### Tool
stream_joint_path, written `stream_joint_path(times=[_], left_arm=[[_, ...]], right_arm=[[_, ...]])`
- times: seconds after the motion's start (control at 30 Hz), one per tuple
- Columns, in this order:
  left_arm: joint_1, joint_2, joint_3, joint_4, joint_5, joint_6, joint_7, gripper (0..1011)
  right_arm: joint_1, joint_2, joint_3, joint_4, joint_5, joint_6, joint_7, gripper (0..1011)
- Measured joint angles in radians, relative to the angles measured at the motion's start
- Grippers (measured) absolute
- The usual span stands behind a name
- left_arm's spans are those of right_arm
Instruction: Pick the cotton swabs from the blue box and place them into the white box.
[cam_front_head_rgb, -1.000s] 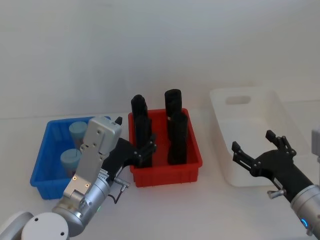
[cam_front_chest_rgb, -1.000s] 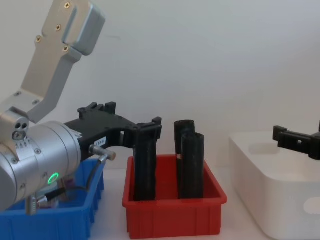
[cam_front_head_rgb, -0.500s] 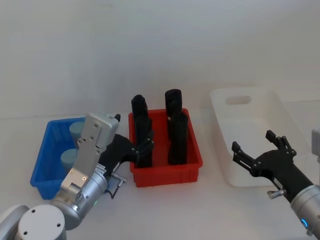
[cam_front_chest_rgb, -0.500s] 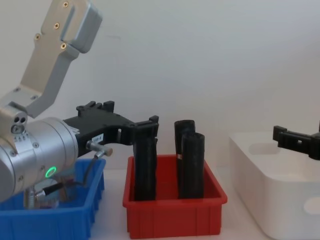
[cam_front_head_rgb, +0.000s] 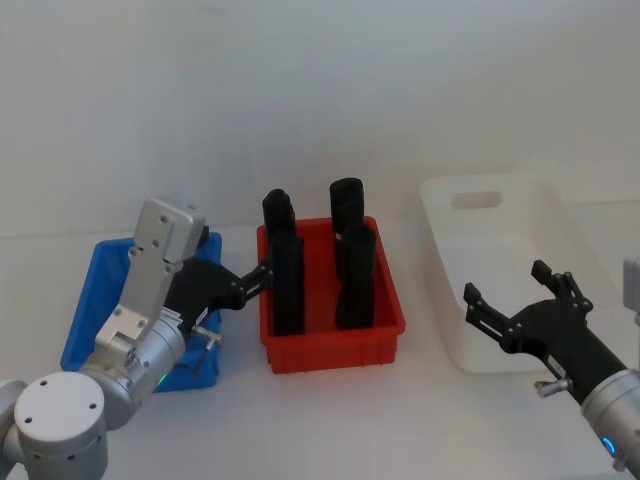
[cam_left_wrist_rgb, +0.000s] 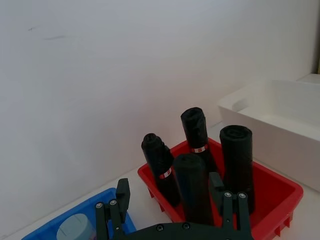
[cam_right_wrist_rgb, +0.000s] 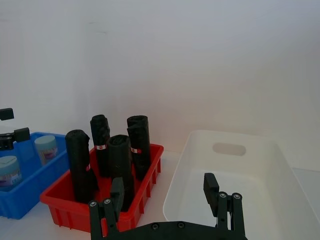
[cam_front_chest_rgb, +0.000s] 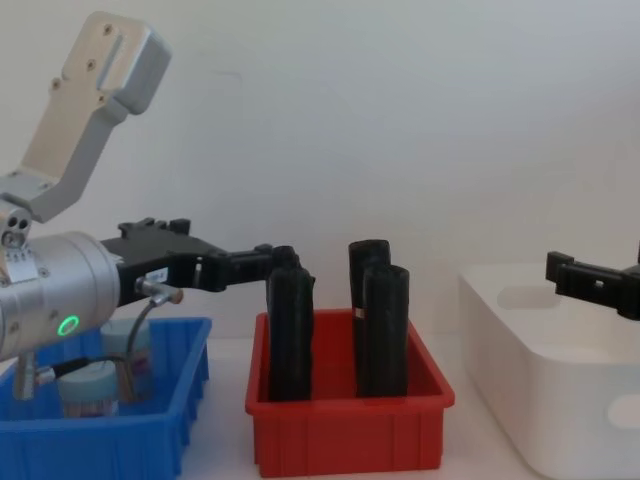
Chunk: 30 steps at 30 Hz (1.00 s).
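Two cotton swabs jars with pale blue lids, one (cam_front_chest_rgb: 88, 392) nearer and one (cam_front_chest_rgb: 130, 350) behind it, stand in the blue box (cam_front_chest_rgb: 100, 445) at the left. The right wrist view shows both jars, one (cam_right_wrist_rgb: 46, 147) behind the other (cam_right_wrist_rgb: 7, 172), inside the blue box (cam_right_wrist_rgb: 20, 205). My left gripper (cam_front_head_rgb: 245, 282) is open and holds nothing. It hovers over the blue box's right edge, its fingertips reaching to the red bin. The white box (cam_front_head_rgb: 500, 205) stands at the far right. My right gripper (cam_front_head_rgb: 505, 282) stays open in front of it with nothing between its fingers.
A red bin (cam_front_head_rgb: 335, 350) holding several tall black cylinders (cam_front_head_rgb: 355, 270) sits between the blue box (cam_front_head_rgb: 82, 320) and the white box. My left arm's grey housing (cam_front_chest_rgb: 90, 90) rises high above the blue box.
My left arm has swung back to the left, away from the red bin's front towards the blue box, uncovering the jars in the chest view. The right arm has not moved.
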Motion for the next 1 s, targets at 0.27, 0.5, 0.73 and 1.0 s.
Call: stream_joint_path(times=[0.27,0.5,0.73,1.0], left_arm=[[-0.034,0.001,-0.033,0.069,-0.032,0.050,0.018,1000],[-0.071,0.001,-0.067,0.161,-0.070,0.082,0.035,1000],[-0.098,0.001,-0.090,0.231,-0.094,0.098,0.039,1000],[-0.126,-0.002,-0.111,0.318,-0.115,0.116,0.038,1000]], right_arm=[[0.000,0.000,0.000,0.000,0.000,0.000,0.000,1002],[0.000,0.000,0.000,0.000,0.000,0.000,0.000,1002],[0.000,0.000,0.000,0.000,0.000,0.000,0.000,1002],[0.000,0.000,0.000,0.000,0.000,0.000,0.000,1002]])
